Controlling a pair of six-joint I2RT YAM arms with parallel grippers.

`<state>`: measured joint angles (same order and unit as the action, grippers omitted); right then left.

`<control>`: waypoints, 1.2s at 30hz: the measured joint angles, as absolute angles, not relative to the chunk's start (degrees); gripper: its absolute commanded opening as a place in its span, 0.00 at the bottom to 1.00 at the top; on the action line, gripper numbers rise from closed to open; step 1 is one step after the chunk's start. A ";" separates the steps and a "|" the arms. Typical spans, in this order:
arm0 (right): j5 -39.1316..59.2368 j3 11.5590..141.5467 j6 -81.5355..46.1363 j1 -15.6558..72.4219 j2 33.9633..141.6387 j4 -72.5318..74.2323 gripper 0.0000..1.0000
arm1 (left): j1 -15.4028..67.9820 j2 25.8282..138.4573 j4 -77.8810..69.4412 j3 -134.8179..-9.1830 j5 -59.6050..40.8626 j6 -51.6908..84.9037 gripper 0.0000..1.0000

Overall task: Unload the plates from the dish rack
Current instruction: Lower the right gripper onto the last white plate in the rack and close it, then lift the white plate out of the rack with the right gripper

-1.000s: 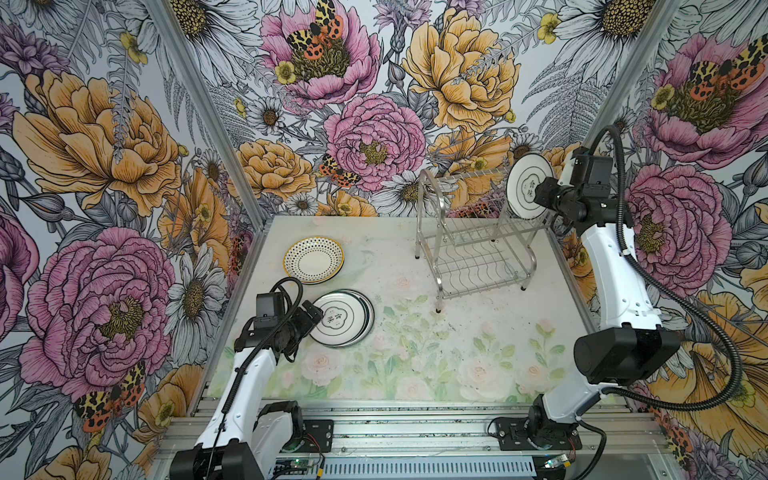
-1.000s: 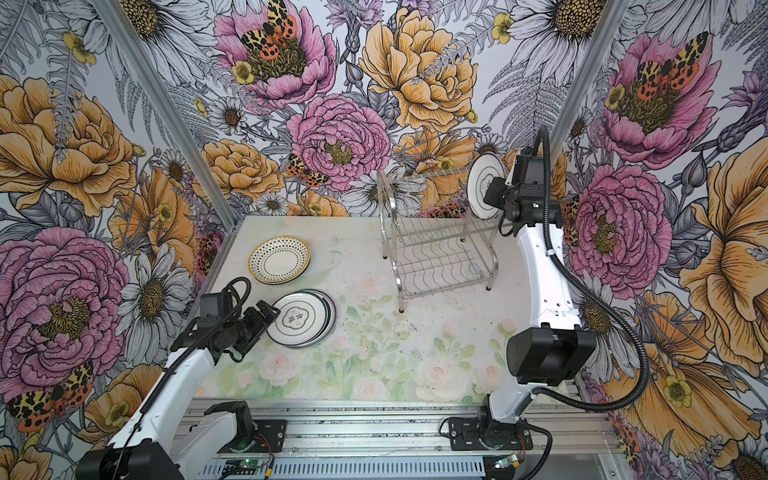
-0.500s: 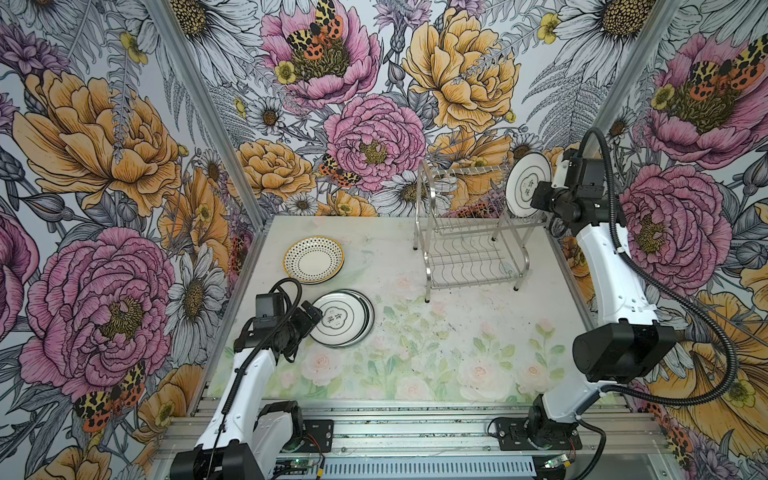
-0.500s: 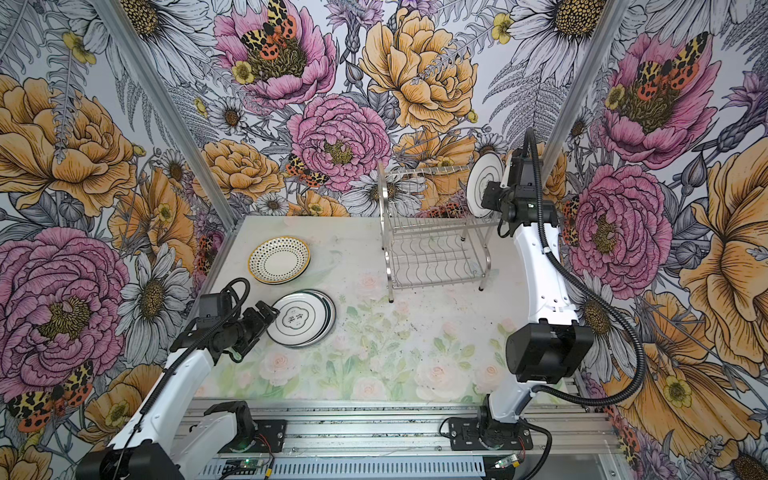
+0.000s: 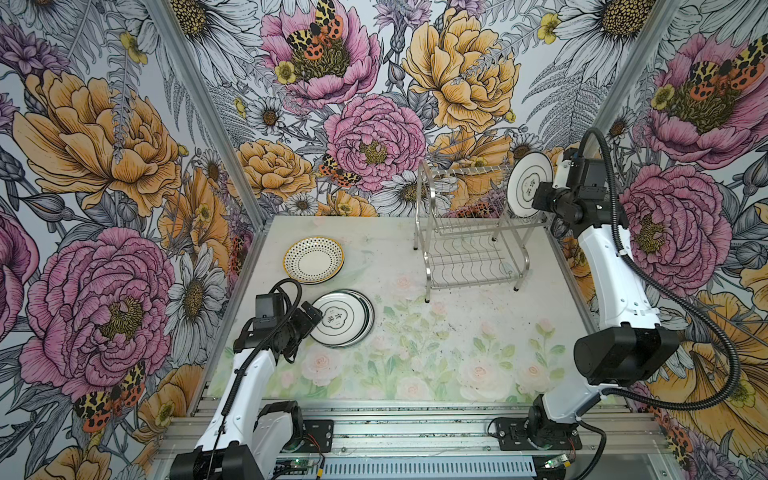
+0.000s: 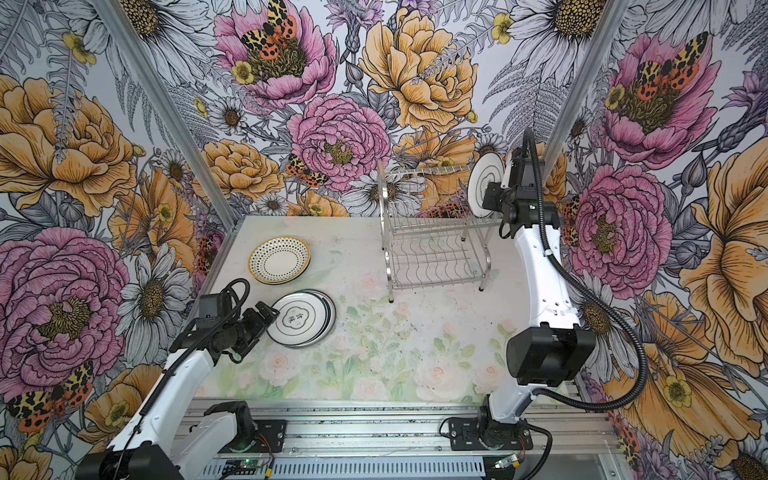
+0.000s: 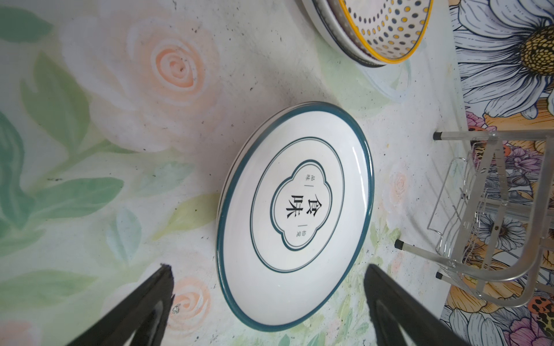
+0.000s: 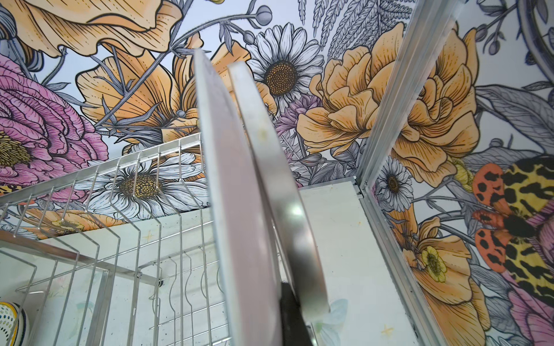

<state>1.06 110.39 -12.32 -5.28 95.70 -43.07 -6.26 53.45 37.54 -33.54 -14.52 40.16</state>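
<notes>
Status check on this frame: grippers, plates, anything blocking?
Left gripper open, at the teal-ringed stack on the table. Right gripper shut on the last plate, upright at the dish rack right end. Other slots bare; nothing blocking.

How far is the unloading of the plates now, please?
Done: two stacks lie on the table, a dotted-rim stack and a teal-ringed stack. In hand: the right gripper is shut on one upright plate at the dish rack's end. To do: set it down; no other plate shows in the rack.
</notes>
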 measured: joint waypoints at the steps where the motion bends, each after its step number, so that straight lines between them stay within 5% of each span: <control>1: 0.93 110.39 -12.32 -5.28 95.68 -43.11 0.00 | -6.26 53.45 37.54 -33.54 -14.52 40.16 0.99; 22: 3.20 109.40 -13.85 -5.28 85.47 -33.26 0.00 | -6.26 52.47 38.41 -33.76 -14.52 40.16 0.99; 36: 7.40 82.13 -20.01 -5.28 50.13 -33.82 0.00 | -6.28 51.20 38.81 -35.48 -15.49 40.12 0.99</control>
<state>7.40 82.13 -20.01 -5.28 50.13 -33.82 -6.28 51.20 38.81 -35.48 -15.49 40.12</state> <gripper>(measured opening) 0.100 0.987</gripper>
